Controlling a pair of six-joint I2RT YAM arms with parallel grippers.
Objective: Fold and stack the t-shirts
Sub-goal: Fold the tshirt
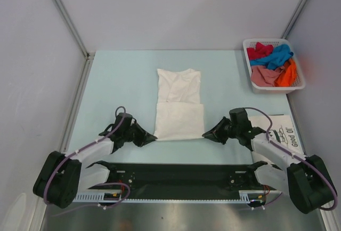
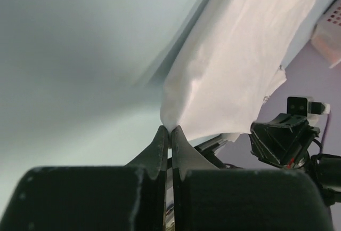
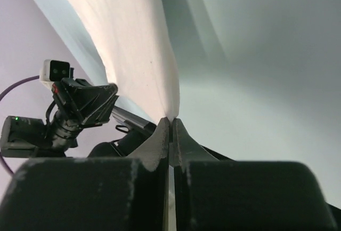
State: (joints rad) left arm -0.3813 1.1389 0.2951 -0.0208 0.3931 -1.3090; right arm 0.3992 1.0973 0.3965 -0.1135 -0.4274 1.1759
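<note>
A plain white t-shirt (image 1: 179, 103) lies flat in the middle of the table, its lower part doubled into a rectangle. My left gripper (image 1: 153, 138) is shut on the shirt's near left corner, with cloth (image 2: 240, 71) pinched at the fingertips (image 2: 170, 129). At the near right corner my right gripper (image 1: 205, 135) is likewise shut on the cloth (image 3: 128, 44), which rises from its tips (image 3: 171, 120). A white shirt with black print (image 1: 279, 129) lies flat beside the right arm. Red (image 1: 259, 50), blue (image 1: 277, 56), pink (image 1: 262, 75) and orange (image 1: 289, 74) shirts are bunched in the basket.
The white lattice basket (image 1: 301, 73) stands at the back right corner. Grey walls and metal rails (image 1: 80, 97) close in the table on the left, back and right. A black base bar (image 1: 176, 180) runs between the arms at the near edge.
</note>
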